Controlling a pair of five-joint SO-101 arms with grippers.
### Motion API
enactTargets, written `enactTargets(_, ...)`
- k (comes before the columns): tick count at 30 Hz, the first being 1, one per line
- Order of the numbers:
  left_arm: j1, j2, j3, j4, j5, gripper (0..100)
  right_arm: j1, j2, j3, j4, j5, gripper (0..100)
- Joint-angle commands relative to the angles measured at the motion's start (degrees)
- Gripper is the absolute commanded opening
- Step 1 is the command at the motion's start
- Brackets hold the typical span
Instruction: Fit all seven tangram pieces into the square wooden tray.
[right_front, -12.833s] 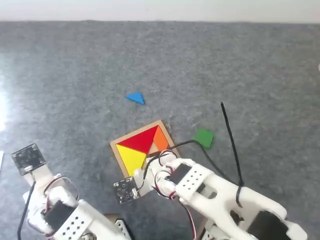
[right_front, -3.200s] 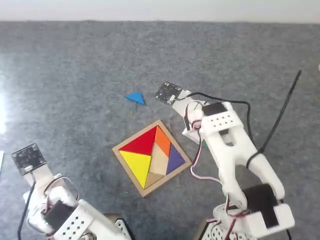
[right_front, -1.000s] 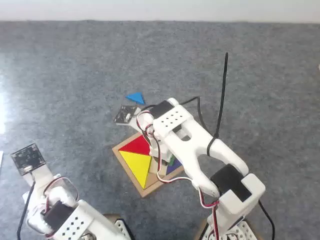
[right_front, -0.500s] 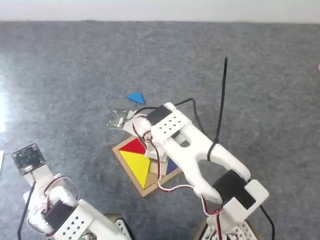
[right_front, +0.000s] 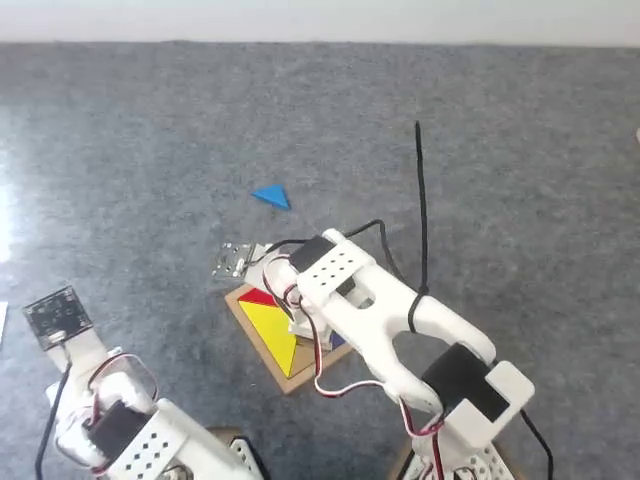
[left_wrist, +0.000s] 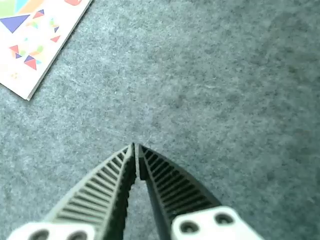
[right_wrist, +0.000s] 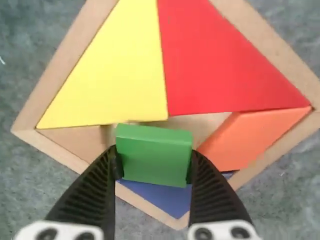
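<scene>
The bench (right_front: 150, 120) is covered from edge to edge by a grey felt-like mat, its nap mottled with lighter and darker flecks. Along the far side runs a pale plain strip (right_front: 320, 20), wall or bare border, which one cannot be told. A bright glare (right_front: 6, 225) washes out the mat at one side of the high view. A white printed sheet (left_wrist: 30, 45) with small coloured shapes lies flat on the mat

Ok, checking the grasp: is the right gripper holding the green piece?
Yes, the right gripper clamps the green piece from both sides over the wooden tray.
</scene>
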Motion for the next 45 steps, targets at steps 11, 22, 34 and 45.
enactTargets(11, -0.3, -1.1, -0.9, -0.1, -0.4, 1, -0.9, -3.5, 1.0, 0.0, 4.7, 14.4)
enactTargets(22, -0.3, -1.1, -0.9, -0.1, -0.4, 1, -4.5, -3.6, 1.0, 3.8, 5.3, 16.9)
enactTargets(34, -0.3, -1.1, -0.9, 0.0, -0.4, 1, -3.0, -4.1, -0.4, 6.0, 9.1, 35.9)
enactTargets(45, -0.3, -1.1, -0.9, 0.0, -0.4, 1, 3.7, -14.2, -6.5, 8.4, 5.7, 28.0)
